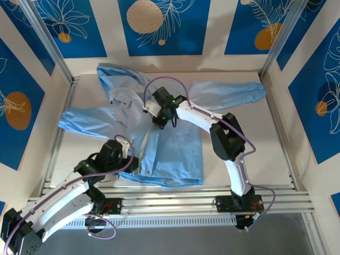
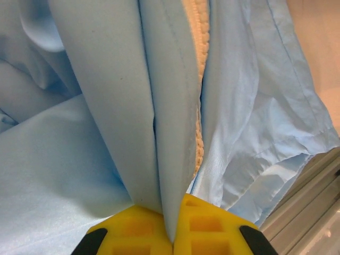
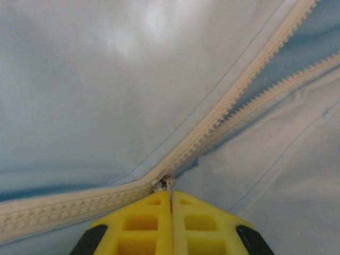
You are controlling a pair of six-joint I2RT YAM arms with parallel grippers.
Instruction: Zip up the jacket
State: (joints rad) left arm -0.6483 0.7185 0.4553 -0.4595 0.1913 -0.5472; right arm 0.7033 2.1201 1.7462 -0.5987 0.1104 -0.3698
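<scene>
The large light-blue thin-fabric hooded jacket (image 1: 175, 151) lies spread flat on the pale tabletop (image 1: 276, 138), sleeves out to both sides. The left gripper (image 2: 172, 226) is clamped on a fold of its lower front edge, beside the whitish zipper strip (image 3: 234, 95). The right gripper (image 3: 171, 202), fingers pressed together, pinches the small metal slider (image 3: 163, 183) partway up the front

I'm in robot test cell, lab-style: aluminium rails (image 1: 175, 201) along 6 o'clock edge, aluminium posts (image 1: 50, 45) at 10 and 2, blue printed wall panels (image 1: 159, 26) at 12, cream tabletop (image 1: 85, 95) inside.
</scene>
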